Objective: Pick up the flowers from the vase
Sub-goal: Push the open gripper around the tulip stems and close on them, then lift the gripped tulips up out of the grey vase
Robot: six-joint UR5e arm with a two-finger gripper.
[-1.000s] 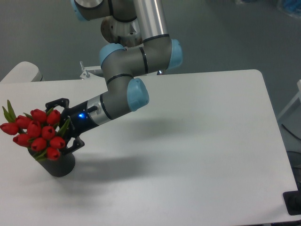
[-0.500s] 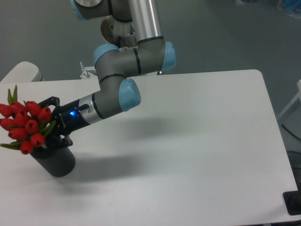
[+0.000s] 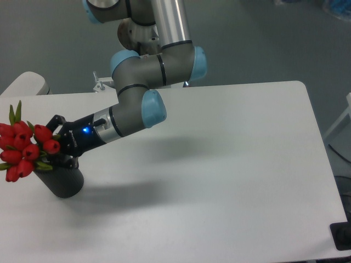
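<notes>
A: White table fills most of the view, grey floor behind it. Going left to right, what sits first?

B: Flowers, red tulip buds with a couple of green leaves, at the table's left edge, some buds hanging past it. Bunch leans left, heads tilted away from the arm.

A: Stems?

B: Hidden. They drop toward the vase, dark cylinder standing upright near the left edge, a bit toward the front. Bunch is right above its mouth, so the flowers look not yet clear of it, but the rim is covered and I can't tell how deep they sit.

A: Gripper?

B: Gripper comes in from the right, pointing left and slightly down, right over the vase top. One black finger shows above the buds, another sits lower by the rim. They bracket the right side of the bunch, touching or nearly so. Whether they're actually clamped on the stems, cannot tell, buds block it.

A: Anything else on it?

B: Blue light on the wrist, just right of the fingers.

A: And further right?

B: Arm, grey links with light blue caps, rising to the top edge from the back of the table. Its shadow lies across the table's middle. Rest of the table runs to the right edge.
</notes>
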